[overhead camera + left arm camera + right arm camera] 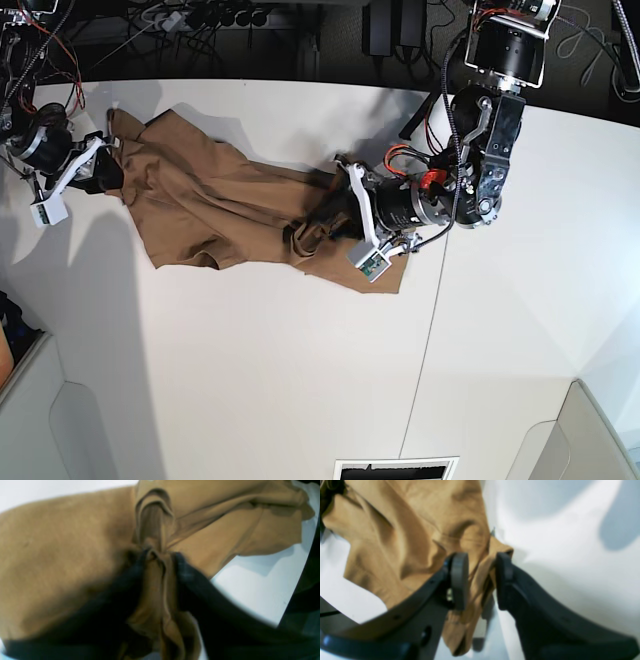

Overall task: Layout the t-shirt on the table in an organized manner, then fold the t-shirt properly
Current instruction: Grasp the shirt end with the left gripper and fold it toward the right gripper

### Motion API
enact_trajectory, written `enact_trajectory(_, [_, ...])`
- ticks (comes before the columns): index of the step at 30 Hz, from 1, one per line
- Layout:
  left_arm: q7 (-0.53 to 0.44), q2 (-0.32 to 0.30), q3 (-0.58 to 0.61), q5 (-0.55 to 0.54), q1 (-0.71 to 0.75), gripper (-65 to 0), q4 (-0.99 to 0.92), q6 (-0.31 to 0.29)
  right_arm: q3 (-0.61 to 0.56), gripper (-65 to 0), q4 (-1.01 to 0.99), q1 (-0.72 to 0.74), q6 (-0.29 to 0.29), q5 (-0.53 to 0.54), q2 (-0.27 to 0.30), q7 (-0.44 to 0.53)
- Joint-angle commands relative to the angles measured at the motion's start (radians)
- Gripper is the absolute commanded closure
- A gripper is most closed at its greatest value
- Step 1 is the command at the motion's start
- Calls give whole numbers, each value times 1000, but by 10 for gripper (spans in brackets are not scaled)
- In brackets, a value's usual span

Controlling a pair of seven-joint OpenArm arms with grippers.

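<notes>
The tan-brown t-shirt [210, 200] lies crumpled across the back left of the white table [250, 380], stretched between both arms. My right gripper [103, 165] at the far left is partly open at an edge of the shirt; in the right wrist view the cloth [480, 580] lies between the parted pads [458, 580]. My left gripper [325, 215] is over the shirt's right end. In the left wrist view its dark fingers [185, 572] stand apart, with a gathered fold of the shirt [155, 585] lying between them.
Cables and power strips [200, 20] run along the table's far edge. A thin dark seam [430, 330] crosses the table to the right of the shirt. Grey panels sit at the lower corners [60, 420], and a vent [395, 468] at the front edge.
</notes>
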Motion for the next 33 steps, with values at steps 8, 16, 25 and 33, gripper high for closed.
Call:
enact_trajectory(8, [11,-4,-2,-196,-19,-314,103,-10,114,-446,15,11,-4,-2,19,52])
enact_trajectory(16, [35,-3,-3,-303,-27,-314,164,-49,93,-446,-70,11,-19,14,13,76])
enact_trajectory(25, [36,-11,-211,-181,-1,-314,158,-49,89,-445,-105,11,-3,60,-70,72])
enact_trajectory(33, [27,-36,-294,-189,74,-314,145,-49,82,-445,-105,14,-2,61,-166,72])
